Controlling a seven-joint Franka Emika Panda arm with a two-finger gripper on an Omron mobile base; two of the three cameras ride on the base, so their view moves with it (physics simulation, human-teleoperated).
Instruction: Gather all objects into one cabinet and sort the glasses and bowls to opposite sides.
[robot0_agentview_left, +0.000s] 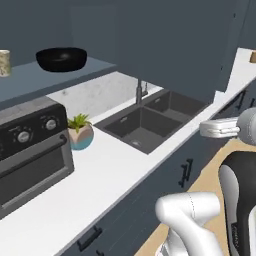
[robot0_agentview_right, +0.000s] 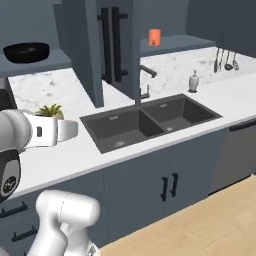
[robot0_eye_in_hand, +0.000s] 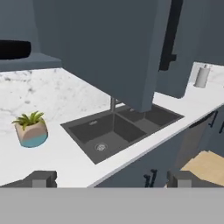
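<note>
Short of the double sink (robot0_eye_in_hand: 116, 131), the gripper (robot0_eye_in_hand: 111, 178) hangs wide and empty; at ten o'clock, the black bowl (robot0_agentview_left: 61, 59) sits on the cabinet shelf (robot0_agentview_left: 45, 76).

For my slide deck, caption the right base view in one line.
Wide glossy black bowl and bright orange cup sit on separate dark slate-blue cabinet shelves above the double sink.

Glossy black bowl (robot0_agentview_left: 61, 59); orange, perhaps plain, cup (robot0_agentview_right: 154, 37)

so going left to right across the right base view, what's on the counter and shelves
black bowl → potted plant → sink → orange cup → soap dispenser → hanging utensils
</note>
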